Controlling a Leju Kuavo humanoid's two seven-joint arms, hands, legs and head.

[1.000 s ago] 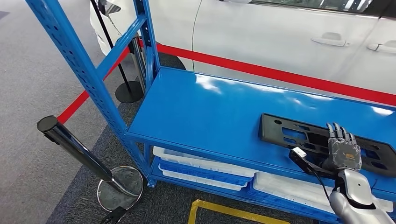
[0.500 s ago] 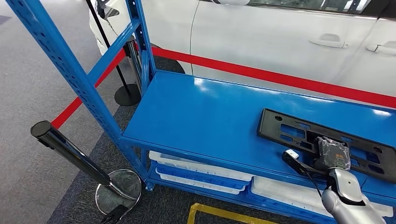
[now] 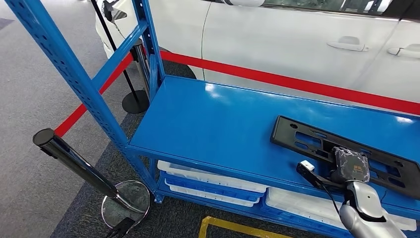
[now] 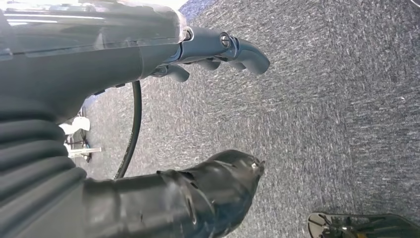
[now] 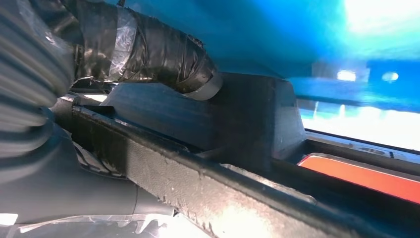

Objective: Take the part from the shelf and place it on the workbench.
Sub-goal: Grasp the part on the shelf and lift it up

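Closest in, the left hand (image 4: 163,124) hangs over grey carpet in its wrist view, thumb and fingers apart with nothing between them. In the head view the right hand (image 3: 350,164) comes up from the lower right and sits on the near edge of the black plastic part (image 3: 317,141), a long flat frame with cutouts lying on the blue shelf (image 3: 218,119) toward its right end. Fingers look curled over the part, and the right wrist view shows the taped thumb (image 5: 163,57) pressed against its dark surface with the rim (image 5: 208,183) running under the palm, so it's gripping the part. Under that shelf level there are white trays (image 3: 213,179) stacked on the lower tier. Off to the left a chrome stanchion post (image 3: 74,158) stands on the carpet, with a red barrier belt (image 3: 297,82) running behind the shelf, and farthest back is a white car (image 3: 297,34).
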